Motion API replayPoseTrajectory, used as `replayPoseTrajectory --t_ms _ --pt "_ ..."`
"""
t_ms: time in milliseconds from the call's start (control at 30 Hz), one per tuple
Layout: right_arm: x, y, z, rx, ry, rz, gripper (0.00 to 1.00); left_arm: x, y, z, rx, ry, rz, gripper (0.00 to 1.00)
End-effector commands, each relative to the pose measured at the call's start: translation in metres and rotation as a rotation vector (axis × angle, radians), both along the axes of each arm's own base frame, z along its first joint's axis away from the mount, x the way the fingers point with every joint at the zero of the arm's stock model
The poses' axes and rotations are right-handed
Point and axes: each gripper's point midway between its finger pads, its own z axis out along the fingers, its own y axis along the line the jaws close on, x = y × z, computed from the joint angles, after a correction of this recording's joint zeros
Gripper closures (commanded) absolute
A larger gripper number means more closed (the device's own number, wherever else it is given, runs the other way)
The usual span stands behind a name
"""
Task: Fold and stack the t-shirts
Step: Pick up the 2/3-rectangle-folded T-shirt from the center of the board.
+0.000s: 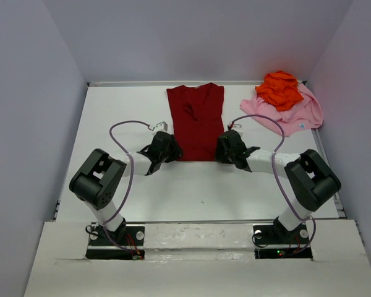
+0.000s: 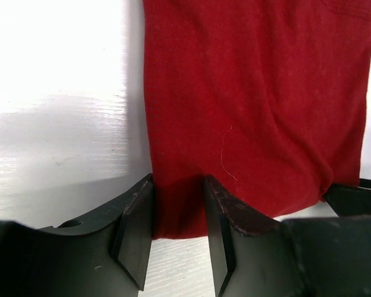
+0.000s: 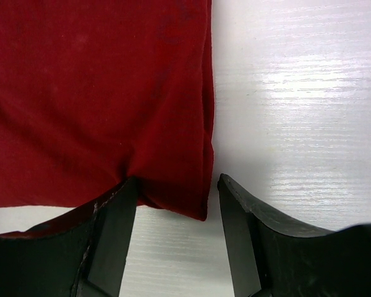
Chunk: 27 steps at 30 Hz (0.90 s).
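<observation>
Dark red t-shirt (image 1: 196,120) spread flat on white table (image 1: 111,117), left gripper (image 1: 175,150) and right gripper (image 1: 219,150) at near corners
Overhead: crumpled orange shirt (image 1: 279,88) atop pink shirt (image 1: 297,114), far right. Left wrist: black fingers (image 2: 136,229) part-open astride soft knit hem, unclamped. Right wrist: wider open, hem corner between fingers (image 3: 114,229)

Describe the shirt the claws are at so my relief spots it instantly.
On the white table, find the far edge's middle. The dark red t-shirt lies flat there, near corners at the left claw and right claw. The orange t-shirt and pink t-shirt lie crumpled far right.
</observation>
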Motion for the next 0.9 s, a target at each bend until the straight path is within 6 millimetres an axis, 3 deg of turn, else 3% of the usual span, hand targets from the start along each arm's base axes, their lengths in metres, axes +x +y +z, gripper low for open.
replayPoseTrajectory --t_ms 0,500,767,867 --pt "0.005 0.000 -0.005 -0.018 -0.004 -0.007 0.39 -0.015 0.015 -0.016 0.133 0.110 0.000 0.51" --pt "0.010 0.003 -0.007 -0.022 -0.002 -0.009 0.39 -0.051 0.028 -0.023 0.178 0.161 -0.012 0.50" --pt "0.010 0.003 -0.007 -0.025 -0.001 -0.007 0.39 -0.054 0.020 -0.033 0.182 0.176 -0.025 0.51" --pt "0.009 0.003 -0.008 -0.025 0.001 -0.004 0.43 -0.053 0.018 -0.038 0.191 0.181 -0.030 0.57"
